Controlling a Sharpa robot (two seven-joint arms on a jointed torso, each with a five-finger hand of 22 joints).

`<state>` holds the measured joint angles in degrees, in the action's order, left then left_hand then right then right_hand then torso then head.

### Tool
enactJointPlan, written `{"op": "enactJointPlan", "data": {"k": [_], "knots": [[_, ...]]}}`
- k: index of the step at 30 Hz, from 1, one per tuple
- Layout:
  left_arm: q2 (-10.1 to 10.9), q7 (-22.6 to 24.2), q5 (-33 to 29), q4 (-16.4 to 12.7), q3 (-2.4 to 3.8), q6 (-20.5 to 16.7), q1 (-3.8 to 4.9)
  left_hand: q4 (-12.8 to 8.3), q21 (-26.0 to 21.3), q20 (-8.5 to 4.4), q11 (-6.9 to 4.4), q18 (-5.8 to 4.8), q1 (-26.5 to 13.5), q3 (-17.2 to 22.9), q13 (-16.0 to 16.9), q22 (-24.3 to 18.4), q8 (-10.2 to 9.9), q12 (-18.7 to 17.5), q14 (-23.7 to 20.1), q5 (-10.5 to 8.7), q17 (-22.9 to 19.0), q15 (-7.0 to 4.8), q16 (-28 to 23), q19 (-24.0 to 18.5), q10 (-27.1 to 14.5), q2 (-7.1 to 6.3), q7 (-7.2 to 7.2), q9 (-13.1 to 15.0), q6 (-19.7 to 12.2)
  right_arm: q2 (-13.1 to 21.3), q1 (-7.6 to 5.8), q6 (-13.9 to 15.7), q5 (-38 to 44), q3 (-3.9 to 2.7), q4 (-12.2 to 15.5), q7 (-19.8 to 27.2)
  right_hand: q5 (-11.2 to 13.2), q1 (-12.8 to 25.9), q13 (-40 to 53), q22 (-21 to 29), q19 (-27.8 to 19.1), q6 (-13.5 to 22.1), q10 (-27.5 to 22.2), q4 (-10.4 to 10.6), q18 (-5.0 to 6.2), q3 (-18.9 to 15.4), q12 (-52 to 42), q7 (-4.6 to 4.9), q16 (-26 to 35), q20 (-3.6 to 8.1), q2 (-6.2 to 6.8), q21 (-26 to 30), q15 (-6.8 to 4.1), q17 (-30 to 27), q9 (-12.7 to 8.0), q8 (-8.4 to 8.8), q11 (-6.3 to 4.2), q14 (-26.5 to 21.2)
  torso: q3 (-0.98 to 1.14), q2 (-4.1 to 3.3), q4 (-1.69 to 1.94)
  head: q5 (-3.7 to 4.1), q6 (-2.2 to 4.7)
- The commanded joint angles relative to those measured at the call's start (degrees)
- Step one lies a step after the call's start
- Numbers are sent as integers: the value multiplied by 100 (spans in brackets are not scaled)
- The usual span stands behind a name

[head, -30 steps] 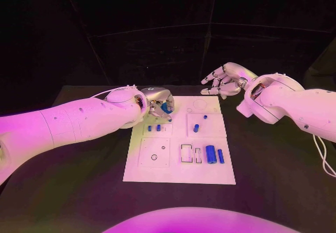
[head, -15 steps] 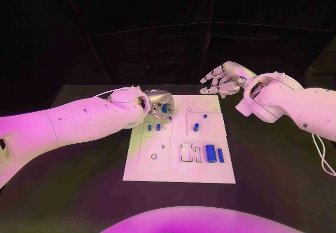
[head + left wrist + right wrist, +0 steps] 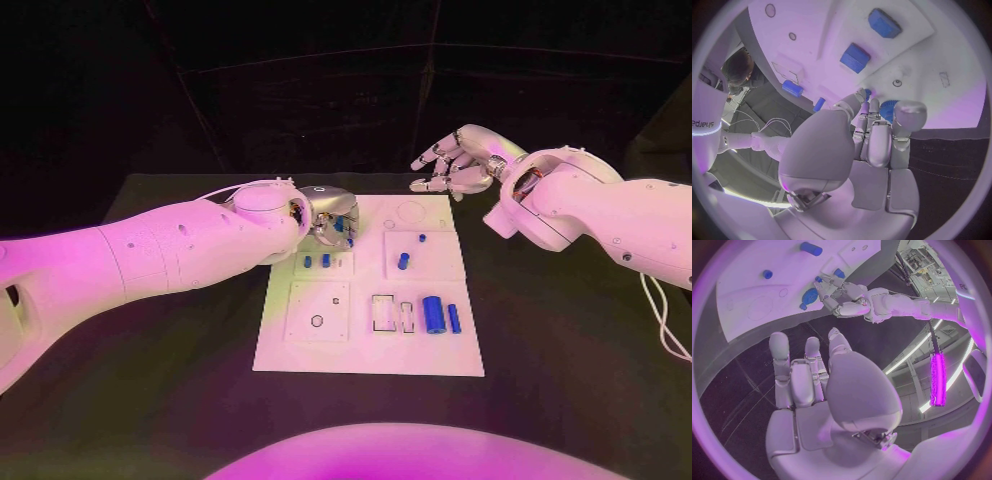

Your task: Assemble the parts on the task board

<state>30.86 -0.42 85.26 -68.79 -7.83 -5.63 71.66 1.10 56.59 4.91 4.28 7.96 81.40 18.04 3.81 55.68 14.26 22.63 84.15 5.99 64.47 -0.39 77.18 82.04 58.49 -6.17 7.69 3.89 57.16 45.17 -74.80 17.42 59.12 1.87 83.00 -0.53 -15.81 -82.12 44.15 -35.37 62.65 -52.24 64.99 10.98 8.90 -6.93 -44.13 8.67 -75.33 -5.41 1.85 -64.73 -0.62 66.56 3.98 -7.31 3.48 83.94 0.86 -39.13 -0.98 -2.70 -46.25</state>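
The white task board lies mid-table. My left hand hovers low over its far left corner and pinches a round blue part at its fingertips; the same part sits close to the board's surface. Two short blue pegs stand just in front of that hand. More blue parts rest on the board: a small one, a thick cylinder and a thin rod. My right hand is raised beyond the board's far right corner, fingers spread, holding nothing.
The black table surrounds the board. Empty outlined recesses and small holes mark the board's near half. A cable hangs beside my right arm.
My left hand has sunk a little toward the board and turned, so the blue part is more hidden by its fingers. The right hand has barely shifted.
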Motion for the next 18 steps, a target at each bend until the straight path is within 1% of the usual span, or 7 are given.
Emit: {"op": "enactJointPlan", "data": {"k": [1,6,13,18], "knots": [[-25,-63,58,26,3,108,-3,5,23,-12,-14,-81,-12,43,-8,18,-24,-31,131,-36,-10,-43,26,8,49,11,-6,2,34,-11,-11,16,11,-4,5,50,-32,-39,-5,5,-38,34,-27,-5,68,-38,36,-4,38,5,-32,32,-29,8,-3,-24,-3,118,1,1,-3,1,-7],[-60,-92,57,63,3,167,-23,-5,89,-14,-16,-92,-44,109,-10,92,-53,-78,128,-42,-31,-43,26,15,90,-17,-6,2,61,-19,-11,10,11,-4,4,48,-32,-39,-5,5,-38,34,-27,-5,68,-38,36,-4,38,5,-32,32,-29,8,-3,-24,-3,118,-2,-2,1,11,-13],[-97,-139,57,110,3,274,-43,-8,112,-13,-15,-96,-66,143,-10,120,-72,-105,125,-47,-50,-43,22,15,110,-32,-5,1,71,-24,-11,2,11,-4,4,45,-43,-48,-10,11,-38,35,-19,-7,68,-35,36,-5,42,6,-39,37,-30,6,-3,-27,-4,118,0,2,-1,15,-27],[-108,-155,57,130,2,278,-51,-49,192,-20,-36,-107,-84,329,-1,215,-125,-176,123,-49,-68,-60,36,15,266,-23,-11,6,154,-26,-11,2,11,-4,6,45,-43,-48,-10,11,-38,35,-19,-7,68,-35,36,-5,42,6,-39,37,-30,6,-3,-27,-4,118,1,4,3,23,-22]]}}
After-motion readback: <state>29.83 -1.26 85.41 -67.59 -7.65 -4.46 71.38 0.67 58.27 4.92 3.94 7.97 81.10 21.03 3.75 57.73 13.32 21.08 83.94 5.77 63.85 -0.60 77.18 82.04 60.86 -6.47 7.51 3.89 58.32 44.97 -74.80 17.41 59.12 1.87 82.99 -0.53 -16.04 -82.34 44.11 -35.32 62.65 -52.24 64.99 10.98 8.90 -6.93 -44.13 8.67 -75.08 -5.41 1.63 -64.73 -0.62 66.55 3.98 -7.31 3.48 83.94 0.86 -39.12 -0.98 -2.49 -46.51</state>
